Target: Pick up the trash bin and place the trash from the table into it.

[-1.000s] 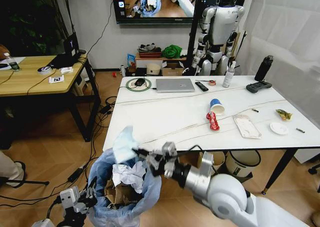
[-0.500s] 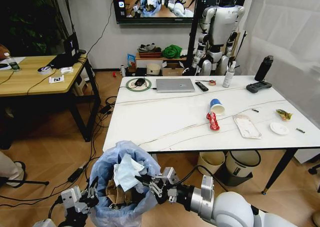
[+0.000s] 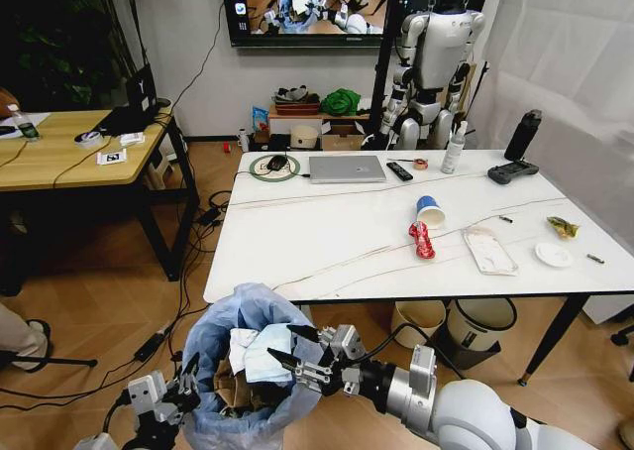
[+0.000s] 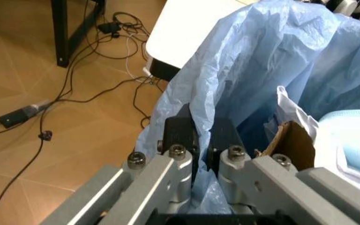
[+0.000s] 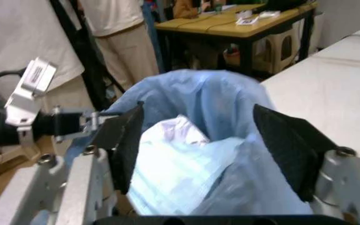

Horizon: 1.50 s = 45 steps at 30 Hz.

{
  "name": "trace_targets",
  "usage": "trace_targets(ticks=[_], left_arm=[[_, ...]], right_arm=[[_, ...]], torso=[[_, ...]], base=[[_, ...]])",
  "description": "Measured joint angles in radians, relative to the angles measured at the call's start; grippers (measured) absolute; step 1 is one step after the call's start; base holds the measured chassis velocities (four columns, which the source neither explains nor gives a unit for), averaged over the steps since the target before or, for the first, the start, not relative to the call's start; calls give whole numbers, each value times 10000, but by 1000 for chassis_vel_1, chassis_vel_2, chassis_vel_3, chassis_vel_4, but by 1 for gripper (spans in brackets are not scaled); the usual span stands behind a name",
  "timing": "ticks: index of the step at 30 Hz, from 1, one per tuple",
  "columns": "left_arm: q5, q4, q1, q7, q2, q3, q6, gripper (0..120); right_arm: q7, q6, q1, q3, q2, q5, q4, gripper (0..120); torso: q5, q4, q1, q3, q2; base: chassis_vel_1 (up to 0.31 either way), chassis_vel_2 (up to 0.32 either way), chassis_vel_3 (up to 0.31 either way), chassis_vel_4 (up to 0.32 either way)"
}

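Holding the trash bin [image 3: 248, 371] by its rim, my left gripper [image 4: 200, 140] is clamped on the blue liner, below the near edge of the table [image 3: 327, 242]. My right gripper [image 3: 289, 353] hangs over the bin mouth with its jaws spread wide and empty; a pale blue sheet [image 5: 186, 173], crumpled white paper and cardboard [image 4: 286, 140] lie inside. By my reckoning I'm partway: on the table sit the paper cup [image 3: 429, 212], red wrapper [image 3: 422, 240], white packet [image 3: 488, 250] and small plate [image 3: 553, 255].

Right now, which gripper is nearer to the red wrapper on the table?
Right. The right gripper is open over the trash bin, below the red wrapper; the left gripper clamps the bin's left side.
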Motion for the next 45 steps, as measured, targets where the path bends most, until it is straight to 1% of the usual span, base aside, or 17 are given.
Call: trace_targets(ticks=[4,5,6,7,8,11,12,16,19,22,24,26,27,30,31,38,45], left_arm=[[-81,93,-34,0,62,69,-3,0],[-81,93,-34,0,62,69,-3,0],[-118,125,-46,0,86,87,-5,0],[-162,183,-68,0,119,102,-12,0],[-194,237,-88,0,148,115,-20,0],[-288,395,-155,0,214,127,-40,0],[-288,395,-155,0,214,127,-40,0],[-357,666,-179,20,345,202,-90,0],[-369,745,-183,27,438,241,-99,0],[-374,864,-250,37,547,332,-99,0],[-360,921,-284,37,595,429,-100,0],[-350,940,-294,39,605,479,-100,0],[-287,984,-316,56,610,581,-101,0],[-185,1065,-338,90,590,760,-128,0],[-185,1065,-338,90,590,760,-128,0],[-112,1045,-241,177,501,728,-221,0],[-81,870,-134,189,404,647,-233,0]], right_arm=[[177,78,-335,1160,248,-24,57,88],[177,78,-335,1160,248,-24,57,88],[200,97,-541,1594,384,-61,48,91],[229,106,-837,2180,570,-79,33,97],[262,109,-1094,2688,757,-92,18,98],[547,104,-1600,3840,1231,-184,-55,100],[547,104,-1600,3840,1231,-184,-55,100],[1241,-283,-1955,5386,2049,-618,-398,100],[1519,-512,-1930,5814,2311,-747,-689,100],[1786,-883,-1572,6398,2658,-839,-1476,100],[1848,-1042,-1241,6625,2787,-839,-2076,100],[1868,-1091,-1082,6708,2829,-839,-2345,100],[1880,-1191,-754,6814,2890,-830,-2876,100],[1917,-1444,-169,6844,2971,-692,-3688,100],[1917,-1444,-169,6844,2971,-692,-3688,100],[1760,-1487,748,6425,3119,-662,-5135,100],[1639,-1479,1321,6078,3160,-663,-6014,100]], torso=[[0,2,0,0,0],[0,2,0,0,0],[1,2,0,0,0],[-1,0,0,0,0],[0,-1,0,0,0],[0,-2,0,0,0],[0,-2,0,0,0],[0,-1,0,0,0],[1,-1,0,0,0],[0,-1,-1,0,0],[1,-1,0,0,1],[2,0,0,0,0],[2,-1,0,0,0],[-2,0,0,1,0],[-2,0,0,1,0],[0,0,0,1,0],[-1,0,0,0,0]], base=[[0,0,0,0],[0,0,0,0],[0,0,0,0],[0,0,0,0],[0,0,0,0],[0,0,0,0],[0,0,0,0],[0,0,0,0],[0,0,0,0],[0,0,0,0],[0,0,0,0],[0,0,0,0],[0,0,0,0],[0,0,0,0],[0,0,0,0],[0,0,0,0],[0,0,0,0]])
